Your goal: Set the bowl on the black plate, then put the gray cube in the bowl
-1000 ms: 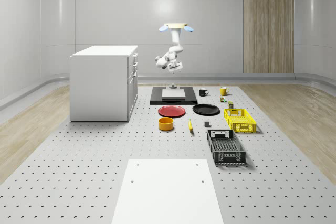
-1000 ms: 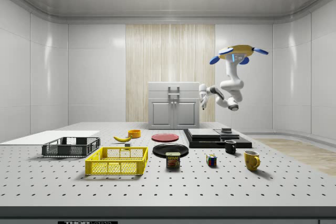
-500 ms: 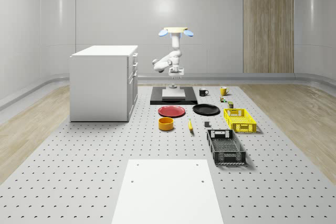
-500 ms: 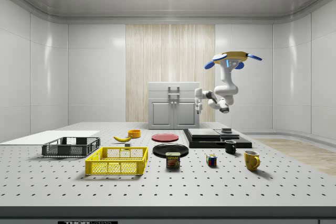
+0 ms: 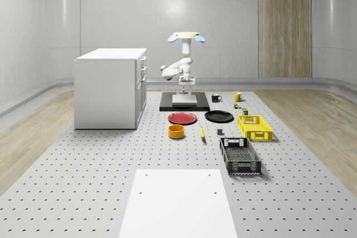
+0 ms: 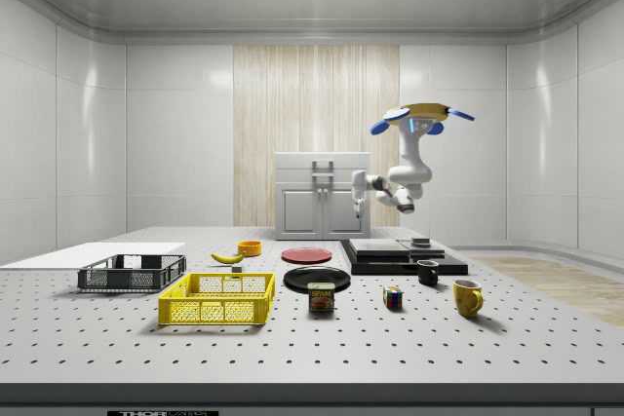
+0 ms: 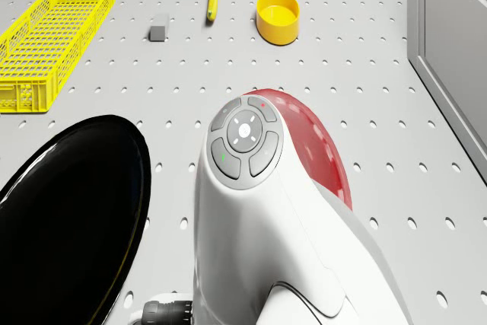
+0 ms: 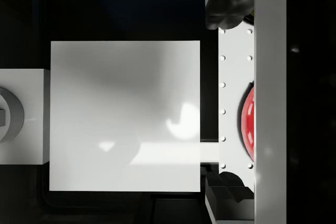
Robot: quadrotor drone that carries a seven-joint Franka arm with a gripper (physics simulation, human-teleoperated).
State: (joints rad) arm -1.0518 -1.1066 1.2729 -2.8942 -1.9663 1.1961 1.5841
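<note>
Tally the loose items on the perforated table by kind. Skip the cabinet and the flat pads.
Plates: 2, red plate, black plate
Bowl: 1
Mugs: 2, black mug, yellow mug
Crates: 2, yellow crate, black crate
Banana: 1
Gray cube: 1
Puzzle cube: 1
Can: 1
Total: 11

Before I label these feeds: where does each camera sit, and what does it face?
Whole-scene view: high at the table's end, facing the hovering drone beyond the round yellow bowl.
Side view: low at the table's side, showing drone, arm and tool.
Drone view: on the drone's body, facing forward-down past the arm; shares the bowl and glossy black plate.
Wrist view: along the tool, onto the white square pad.
</note>
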